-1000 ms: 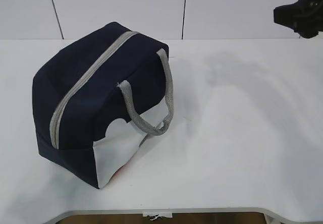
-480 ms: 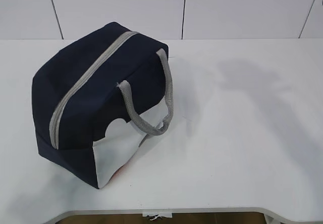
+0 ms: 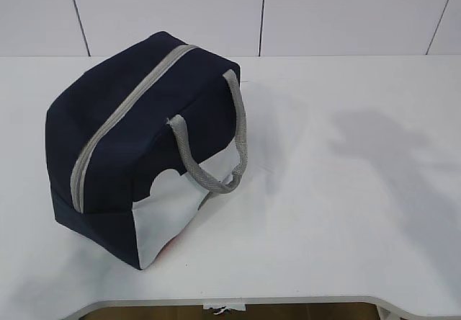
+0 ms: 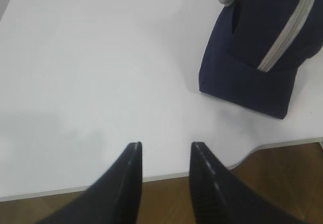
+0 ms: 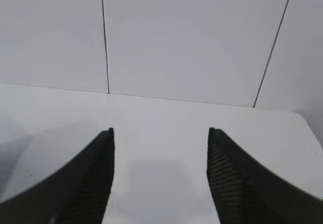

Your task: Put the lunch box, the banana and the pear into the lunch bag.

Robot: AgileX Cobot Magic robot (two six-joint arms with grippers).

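Observation:
The navy-blue lunch bag (image 3: pixel 137 140) stands on the white table at the left, its grey zipper strip (image 3: pixel 122 118) shut along the top and a grey handle (image 3: pixel 216 147) hanging over its white side panel. It also shows in the left wrist view (image 4: pixel 257 47) at the upper right. The lunch box, the banana and the pear are out of view. My left gripper (image 4: pixel 165 146) is open and empty above the table's front edge, left of the bag. My right gripper (image 5: pixel 160 130) is open and empty above bare table, facing the wall. Neither gripper shows in the exterior view.
The white table (image 3: pixel 346 190) stretches right of the bag, with a faint shadow on it. Its front edge (image 3: pixel 238 302) has a curved cut-out. A white panelled wall (image 3: pixel 288 10) stands behind.
The right arm, seen a second ago at the exterior view's top right corner, has left the view. Its shadow on the table has shifted right and forward. The bag has not moved.

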